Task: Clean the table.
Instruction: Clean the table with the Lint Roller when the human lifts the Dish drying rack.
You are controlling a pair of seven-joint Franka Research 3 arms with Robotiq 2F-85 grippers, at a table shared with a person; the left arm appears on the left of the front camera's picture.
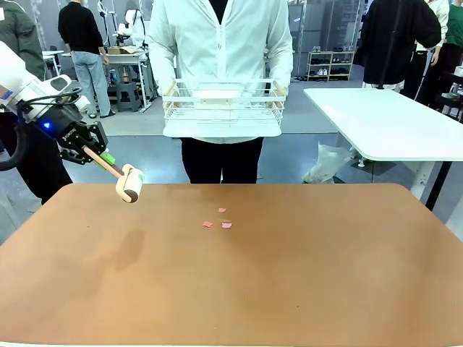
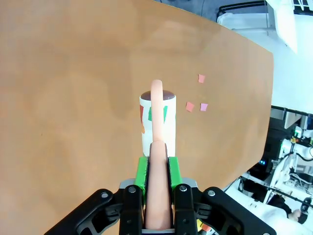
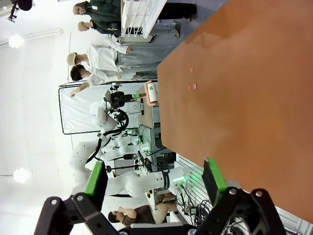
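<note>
The reddish-brown table point(image 1: 253, 282) carries three small pink paper scraps point(image 1: 217, 221) near its far middle. My left gripper point(image 1: 96, 155) hangs over the table's far left corner, shut on the pink handle of a lint roller point(image 1: 129, 183), whose white roll points down and right, above the tabletop. In the left wrist view the green pads point(image 2: 142, 171) clamp the handle of the lint roller point(image 2: 158, 122), with the scraps point(image 2: 196, 105) to its right. My right gripper point(image 3: 154, 178) is open, holding nothing, off the table's edge point(image 3: 254, 98); the scraps point(image 3: 191, 85) lie far from it.
A person stands at the far side holding a white wire rack point(image 1: 223, 108) with both hands at waist height. A white-topped table point(image 1: 391, 123) stands at the back right. Other people stand in the background.
</note>
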